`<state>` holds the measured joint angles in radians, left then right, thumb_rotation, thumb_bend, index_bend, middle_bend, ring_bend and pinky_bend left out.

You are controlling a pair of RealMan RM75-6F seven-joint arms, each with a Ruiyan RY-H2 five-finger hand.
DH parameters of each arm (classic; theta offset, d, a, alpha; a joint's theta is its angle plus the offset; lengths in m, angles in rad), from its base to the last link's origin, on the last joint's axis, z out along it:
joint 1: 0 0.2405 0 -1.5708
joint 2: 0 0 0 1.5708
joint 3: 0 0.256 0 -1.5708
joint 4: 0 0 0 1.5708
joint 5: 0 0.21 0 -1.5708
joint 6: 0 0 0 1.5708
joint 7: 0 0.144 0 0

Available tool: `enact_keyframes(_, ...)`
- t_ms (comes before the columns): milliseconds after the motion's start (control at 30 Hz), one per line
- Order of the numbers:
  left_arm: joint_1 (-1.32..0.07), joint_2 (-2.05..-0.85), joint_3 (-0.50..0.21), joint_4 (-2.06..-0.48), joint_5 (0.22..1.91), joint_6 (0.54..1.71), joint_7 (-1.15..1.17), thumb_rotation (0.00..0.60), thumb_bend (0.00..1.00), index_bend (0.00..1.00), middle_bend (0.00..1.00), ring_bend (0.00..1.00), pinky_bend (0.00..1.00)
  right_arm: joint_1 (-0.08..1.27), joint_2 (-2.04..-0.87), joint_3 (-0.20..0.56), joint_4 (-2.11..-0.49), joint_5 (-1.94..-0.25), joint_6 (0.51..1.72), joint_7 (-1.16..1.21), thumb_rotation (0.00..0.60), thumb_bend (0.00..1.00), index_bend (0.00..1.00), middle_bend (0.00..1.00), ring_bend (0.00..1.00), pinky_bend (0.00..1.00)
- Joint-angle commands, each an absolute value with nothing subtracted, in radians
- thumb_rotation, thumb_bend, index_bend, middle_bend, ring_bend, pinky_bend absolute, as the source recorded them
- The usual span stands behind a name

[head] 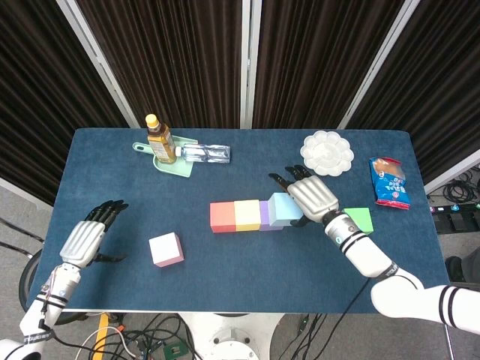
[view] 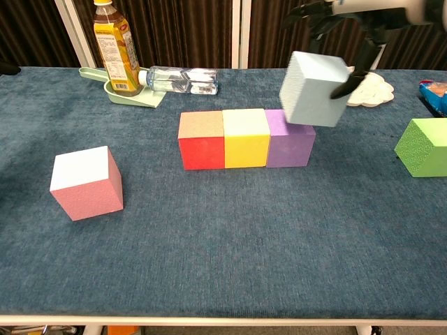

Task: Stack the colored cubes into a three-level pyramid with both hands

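A row of red (head: 222,217), yellow (head: 247,215) and purple (view: 288,143) cubes lies mid-table. My right hand (head: 310,197) holds a light blue cube (view: 313,88) in the air, tilted, above the purple cube's right end. A green cube (view: 422,146) sits to the right on the cloth. A pink cube (view: 86,183) with a white top rests at the front left. My left hand (head: 88,238) hovers open near the table's left edge, left of the pink cube, holding nothing.
At the back left a tea bottle (head: 159,139) stands on a green tray (head: 174,165) with a clear bottle (head: 205,154) lying beside it. A white palette (head: 327,151) and a snack bag (head: 388,182) sit at the back right.
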<state>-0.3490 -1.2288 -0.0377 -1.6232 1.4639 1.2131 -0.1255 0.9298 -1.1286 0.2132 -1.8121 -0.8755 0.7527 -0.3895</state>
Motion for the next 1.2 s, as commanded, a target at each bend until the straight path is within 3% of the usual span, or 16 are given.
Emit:
enact_keyframes(33, -0.350, -1.229, -0.038, -1.617, 1.465, 1.212, -0.133, 0.600, 0.00, 0.10, 0.05, 0.00, 0.11, 1.004, -1.178, 0.216, -1.781, -0.775, 0.738, -0.438, 0.600, 0.15, 0.00, 0.48, 0.01, 0.00)
enact_keyframes(567, -0.344, -1.223, -0.033, -1.587, 1.474, 1.216, -0.191, 0.600, 0.00, 0.10, 0.05, 0.00, 0.11, 1.166, -1.252, 0.167, -1.751, -0.529, 0.808, -0.580, 0.600, 0.15, 0.00, 0.48, 0.01, 0.00)
enact_keyframes(1200, -0.345, -1.221, -0.033, -1.588, 1.477, 1.216, -0.191, 0.600, 0.00, 0.10, 0.05, 0.00, 0.11, 1.204, -1.267, 0.134, -1.750, -0.491, 0.828, -0.574, 0.600, 0.15, 0.00, 0.48, 0.01, 0.00)
